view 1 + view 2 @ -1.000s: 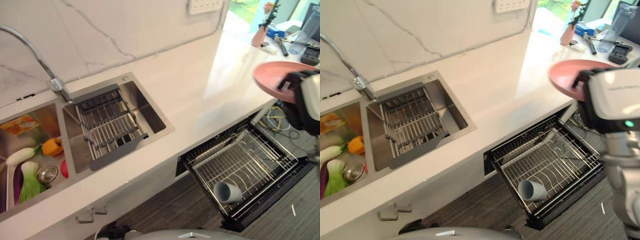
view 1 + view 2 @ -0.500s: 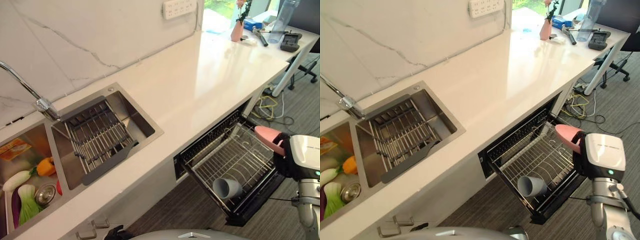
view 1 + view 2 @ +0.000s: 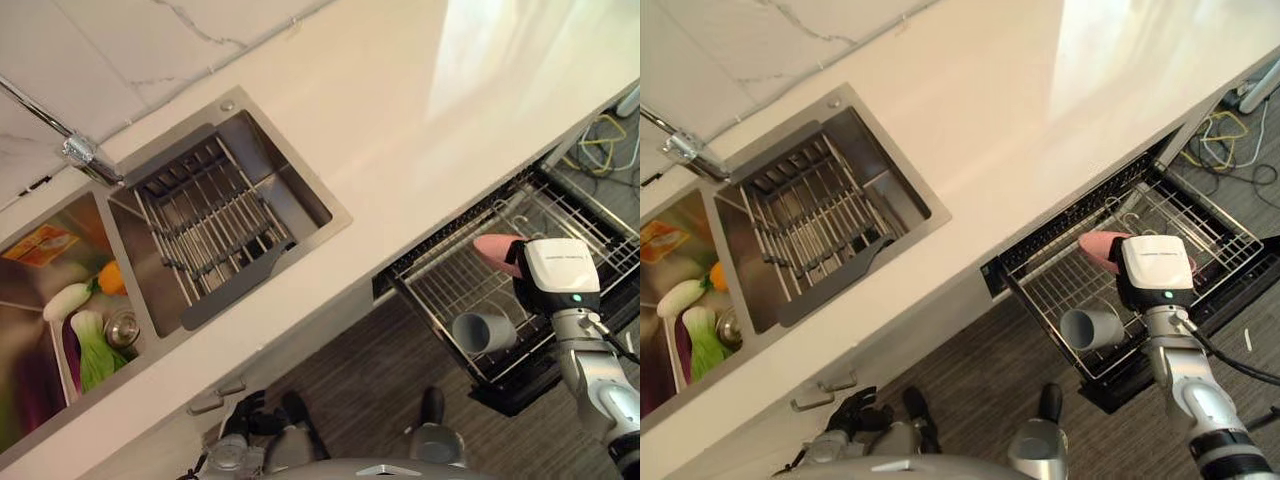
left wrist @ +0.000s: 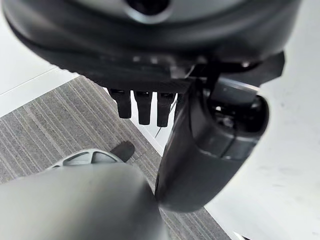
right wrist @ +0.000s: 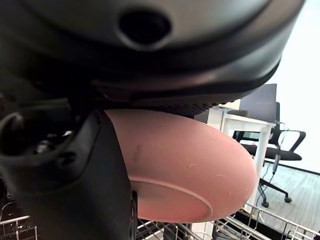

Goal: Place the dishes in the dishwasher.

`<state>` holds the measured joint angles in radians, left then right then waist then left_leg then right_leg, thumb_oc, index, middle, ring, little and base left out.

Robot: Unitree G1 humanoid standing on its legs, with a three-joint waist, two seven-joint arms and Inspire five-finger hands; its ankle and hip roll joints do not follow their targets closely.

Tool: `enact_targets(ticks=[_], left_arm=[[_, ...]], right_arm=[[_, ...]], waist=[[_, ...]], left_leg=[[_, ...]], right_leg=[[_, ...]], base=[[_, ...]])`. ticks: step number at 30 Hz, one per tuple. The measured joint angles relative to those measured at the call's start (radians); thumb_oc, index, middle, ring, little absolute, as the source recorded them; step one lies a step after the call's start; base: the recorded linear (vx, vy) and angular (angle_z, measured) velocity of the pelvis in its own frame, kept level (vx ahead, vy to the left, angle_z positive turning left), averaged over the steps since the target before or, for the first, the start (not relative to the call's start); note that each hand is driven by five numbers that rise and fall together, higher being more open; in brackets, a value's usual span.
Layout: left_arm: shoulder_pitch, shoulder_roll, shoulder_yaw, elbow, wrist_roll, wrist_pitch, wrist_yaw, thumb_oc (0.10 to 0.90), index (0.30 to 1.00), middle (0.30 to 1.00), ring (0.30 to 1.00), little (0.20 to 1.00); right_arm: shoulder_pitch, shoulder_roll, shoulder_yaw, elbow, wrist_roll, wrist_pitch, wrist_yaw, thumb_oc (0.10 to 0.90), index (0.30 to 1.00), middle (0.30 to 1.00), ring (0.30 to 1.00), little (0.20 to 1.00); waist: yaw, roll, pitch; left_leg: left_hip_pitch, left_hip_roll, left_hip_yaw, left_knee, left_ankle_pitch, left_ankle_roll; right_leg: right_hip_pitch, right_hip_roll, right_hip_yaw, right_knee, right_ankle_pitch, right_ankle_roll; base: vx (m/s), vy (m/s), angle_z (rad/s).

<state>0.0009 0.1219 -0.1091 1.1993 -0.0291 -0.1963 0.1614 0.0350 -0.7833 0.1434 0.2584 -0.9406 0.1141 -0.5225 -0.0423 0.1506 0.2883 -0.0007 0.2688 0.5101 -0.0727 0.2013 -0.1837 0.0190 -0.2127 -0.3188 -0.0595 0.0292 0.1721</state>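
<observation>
Setting: kitchen run with pale stone counter [image 3: 400, 130], white marbled wall panel [image 3: 130, 40] behind it, grey striped floor [image 3: 360, 400] below.
Tap: one chrome tap [image 3: 75, 148], at the wall by the divider between the sink bowls.
Sink: one steel double sink [image 3: 330, 215] sunk into the counter, two bowls.
Left bowl: several toy vegetables, one white radish-shaped piece [image 3: 66, 298], one orange pepper [image 3: 110, 280], one green leafy piece [image 3: 95, 355], one purple piece [image 3: 70, 350] beside it; round metal drain strainer [image 3: 125, 325] among them; orange packet [image 3: 42, 245] at the bowl's far end.
Right bowl: one grey wire drying rack [image 3: 210, 235] lying across it, bare of dishes.
Drawer fronts: two grey handles [image 3: 222, 396] under the counter edge.
Dishwasher: one, under the counter at the right, dark frame, one wire dish rack [image 3: 1200, 225] pulled out over the floor.
Rack contents: one pale blue-grey cup [image 3: 484, 331], lying on its side near the front edge.
Dishes counted: two, the cup plus one pink round plate [image 5: 195, 165].
Plate: pinched by its rim, thumb over the underside; held above the pulled-out rack, wire bars visible just below it in the right wrist view; touching the rack or not, cannot tell.
Right hand [image 5: 65, 165]: clamped on the plate, over the rack's middle, white-cased wrist facing the head camera.
Left hand [image 4: 205, 145]: hanging low by the floor, thumb and short finger stubs relaxed, nothing held.
Background: black office chair [image 5: 280, 145] and white table leg [image 5: 262, 152] beyond the plate; yellow cables [image 3: 600, 130] on the floor past the dishwasher.
</observation>
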Motion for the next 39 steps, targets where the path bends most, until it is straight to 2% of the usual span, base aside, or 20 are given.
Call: enact_targets(ticks=[1, 2, 3, 7, 9, 13, 19, 25, 27, 29, 30, 31, 33, 34, 35, 36, 37, 38, 39], left_arm=[[-0.001, -0.003, 0.005, 0.000, 0.000, 0.000, 0.002, 0.800, 0.900, 0.900, 0.900, 0.900], [-0.001, -0.004, 0.008, 0.000, -0.001, 0.000, 0.003, 0.800, 0.900, 0.900, 0.900, 0.900], [-0.003, -0.004, 0.008, 0.000, -0.001, 0.000, 0.002, 0.800, 0.900, 0.900, 0.900, 0.900], [-0.003, -0.004, 0.008, 0.005, 0.000, 0.003, -0.005, 0.800, 0.900, 0.900, 0.900, 0.900], [-0.001, -0.005, 0.007, 0.005, 0.000, 0.005, -0.013, 0.800, 0.900, 0.900, 0.900, 0.900], [0.004, -0.005, 0.008, 0.005, 0.001, 0.009, -0.022, 0.800, 0.900, 0.900, 0.900, 0.900], [0.007, -0.003, 0.008, 0.005, 0.003, 0.022, -0.033, 0.800, 0.900, 0.900, 0.900, 0.900], [0.019, 0.003, 0.008, 0.010, 0.008, 0.033, -0.038, 0.800, 0.900, 0.900, 0.900, 0.900], [0.023, 0.004, 0.008, 0.023, 0.028, 0.035, -0.037, 0.800, 0.900, 0.900, 0.900, 0.900], [0.027, 0.007, 0.008, 0.023, 0.039, 0.041, -0.038, 0.800, 0.900, 0.900, 0.900, 0.900], [0.027, 0.007, 0.008, 0.023, 0.039, 0.041, -0.038, 0.800, 0.900, 0.900, 0.900, 0.900], [0.028, 0.007, 0.008, 0.023, 0.038, 0.046, -0.039, 0.800, 0.900, 0.900, 0.900, 0.900], [0.030, 0.011, 0.006, 0.024, 0.038, 0.047, -0.038, 0.800, 0.900, 0.900, 0.900, 0.900], [0.034, 0.018, 0.003, 0.024, 0.038, 0.049, -0.037, 0.800, 0.900, 0.900, 0.900, 0.900], [0.034, 0.026, -0.004, 0.023, 0.038, 0.049, -0.040, 0.800, 0.900, 0.900, 0.900, 0.900], [0.034, 0.026, -0.007, 0.022, 0.037, 0.049, -0.040, 0.800, 0.900, 0.900, 0.900, 0.900], [0.036, 0.028, -0.038, 0.017, 0.035, 0.051, -0.038, 0.800, 0.900, 0.900, 0.900, 0.900], [0.036, 0.028, -0.038, 0.017, 0.035, 0.051, -0.038, 0.800, 0.900, 0.900, 0.900, 0.900], [0.047, 0.028, -0.051, 0.010, 0.031, 0.054, -0.036, 0.800, 0.900, 0.900, 0.900, 0.900]], right_arm=[[0.002, 0.005, 0.000, 0.000, 0.000, 0.007, -0.001, 0.400, 0.300, 0.300, 0.300, 0.300], [0.002, 0.006, 0.000, 0.004, 0.000, 0.008, -0.001, 0.800, 0.900, 0.900, 0.900, 0.900], [0.002, 0.007, 0.000, 0.003, 0.000, 0.017, 0.000, 0.800, 0.900, 0.900, 0.900, 0.900], [0.014, 0.012, -0.014, -0.013, 0.010, 0.035, 0.002, 0.800, 0.900, 0.900, 0.900, 0.900], [0.027, 0.012, -0.041, -0.049, 0.022, 0.037, 0.009, 0.800, 0.900, 0.900, 0.900, 0.900], [0.070, 0.012, -0.115, -0.120, 0.043, 0.043, 0.043, 0.800, 0.900, 0.900, 0.900, 0.900], [0.091, 0.012, -0.163, -0.228, 0.083, 0.036, 0.089, 0.800, 0.900, 0.900, 0.900, 0.900], [0.147, 0.051, -0.224, -0.384, 0.141, 0.017, 0.127, 0.800, 0.900, 0.900, 0.900, 0.900], [0.178, 0.060, -0.265, -0.427, 0.169, -0.016, 0.117, 0.800, 0.900, 0.900, 0.900, 0.900], [0.192, 0.060, -0.344, -0.437, 0.198, -0.016, 0.110, 0.800, 0.900, 0.900, 0.900, 0.900], [0.192, 0.060, -0.344, -0.437, 0.198, -0.016, 0.110, 0.800, 0.900, 0.900, 0.900, 0.900], [0.195, 0.056, -0.459, -0.421, 0.201, 0.010, 0.086, 0.800, 0.900, 0.900, 0.900, 0.900], [0.187, 0.051, -0.552, -0.352, 0.236, 0.044, 0.040, 0.800, 0.900, 0.900, 0.900, 0.900], [0.151, 0.077, -0.611, -0.258, 0.306, 0.051, -0.016, 0.800, 0.900, 0.900, 0.900, 0.900], [0.110, 0.122, -0.709, -0.155, 0.389, 0.102, -0.078, 0.800, 0.900, 0.900, 0.900, 0.900], [0.110, 0.121, -0.753, -0.104, 0.439, 0.151, -0.109, 0.800, 0.900, 0.900, 0.900, 0.900], [0.143, 0.064, -0.785, 0.073, 0.477, 0.173, -0.163, 0.800, 0.900, 0.900, 0.900, 0.900], [0.143, 0.064, -0.785, 0.073, 0.477, 0.173, -0.163, 0.800, 0.900, 0.900, 0.900, 0.900], [0.152, 0.048, -0.794, 0.143, 0.509, 0.207, -0.162, 0.800, 0.900, 0.900, 0.900, 0.900]], waist=[[0.003, 0.000, 0.005], [0.006, -0.001, 0.006], [0.008, 0.006, 0.006], [0.007, -0.001, 0.011], [0.006, 0.007, 0.005], [0.001, 0.007, 0.005], [-0.018, 0.005, 0.003], [-0.034, -0.009, -0.024], [-0.035, -0.020, -0.047], [-0.040, -0.025, -0.058], [-0.040, -0.025, -0.058], [-0.040, -0.025, -0.060], [-0.041, -0.026, -0.073], [-0.041, -0.038, -0.082], [-0.038, -0.045, -0.092], [-0.037, -0.045, -0.093], [-0.032, -0.041, -0.097], [-0.032, -0.041, -0.097], [-0.047, -0.033, -0.105]], left_leg=[[0.000, -0.001, 0.001, -0.001, -0.001, 0.001], [0.001, -0.002, 0.001, -0.001, -0.001, 0.001], [0.007, -0.002, 0.000, -0.001, -0.001, 0.001], [0.035, -0.003, 0.000, -0.002, -0.001, 0.001], [0.040, 0.001, 0.000, -0.001, -0.001, 0.001], [0.056, 0.000, -0.006, -0.001, -0.001, 0.001], [0.069, 0.001, -0.007, -0.009, -0.001, 0.001], [0.072, 0.004, -0.009, -0.017, -0.001, 0.001], [0.073, 0.004, -0.007, -0.017, -0.002, 0.000], [0.080, 0.005, -0.004, -0.017, -0.006, -0.005], [0.080, 0.005, -0.004, -0.017, -0.006, -0.005], [0.083, 0.004, 0.001, -0.018, -0.015, -0.004], [0.084, 0.001, 0.003, -0.017, -0.015, -0.004], [0.084, 0.000, 0.005, -0.018, -0.015, -0.004], [0.083, 0.001, 0.005, -0.018, -0.015, -0.004], [0.083, 0.001, 0.004, -0.018, -0.017, -0.003], [0.080, -0.005, 0.003, -0.017, -0.020, 0.002], [0.080, -0.005, 0.003, -0.017, -0.020, 0.002], [0.073, -0.009, 0.003, -0.017, -0.021, 0.004]], right_leg=[[0.003, -0.001, -0.002, -0.001, 0.000, 0.000], [0.004, 0.000, -0.002, -0.005, 0.000, 0.000], [0.016, 0.001, -0.005, -0.011, 0.000, 0.000], [0.061, 0.004, -0.016, -0.036, 0.000, 0.000], [0.066, 0.007, -0.019, -0.037, 0.000, 0.000], [0.093, 0.007, -0.032, -0.037, 0.000, 0.000], [0.103, 0.009, -0.033, -0.037, 0.000, 0.000], [0.101, 0.014, -0.031, -0.037, 0.001, -0.002], [0.101, 0.014, -0.029, -0.036, 0.002, -0.001], [0.101, 0.015, -0.025, -0.035, 0.003, 0.000], [0.101, 0.015, -0.025, -0.035, 0.003, 0.000], [0.100, 0.014, -0.016, -0.035, 0.008, 0.002], [0.093, 0.012, -0.007, -0.034, 0.011, 0.003], [0.087, 0.013, -0.002, -0.031, 0.011, 0.003], [0.086, 0.014, -0.001, -0.033, 0.011, 0.003], [0.087, 0.012, -0.003, -0.033, 0.011, 0.003], [0.090, 0.008, -0.005, -0.032, 0.011, 0.003], [0.090, 0.008, -0.005, -0.032, 0.011, 0.003], [0.082, 0.005, -0.006, -0.032, 0.012, 0.005]], base=[[0.01, 0.007, 0.04], [0.02, 0.003, 0.05], [0.03, 0.000, 0.03], [0.01, -0.001, 0.02], [0.05, -0.005, 0.01], [0.03, -0.006, 0.08], [0.01, -0.004, 0.02], [0.01, -0.001, 0.00], [0.04, 0.013, -0.01], [0.02, 0.008, -0.02], [0.02, 0.009, -0.07], [0.01, 0.011, -0.10], [0.02, 0.024, -0.14], [0.01, 0.025, -0.11], [0.01, 0.024, -0.04], [0.00, 0.022, 0.04], [-0.01, 0.017, 0.05], [0.00, 0.017, 0.04], [0.01, 0.020, -0.03]])
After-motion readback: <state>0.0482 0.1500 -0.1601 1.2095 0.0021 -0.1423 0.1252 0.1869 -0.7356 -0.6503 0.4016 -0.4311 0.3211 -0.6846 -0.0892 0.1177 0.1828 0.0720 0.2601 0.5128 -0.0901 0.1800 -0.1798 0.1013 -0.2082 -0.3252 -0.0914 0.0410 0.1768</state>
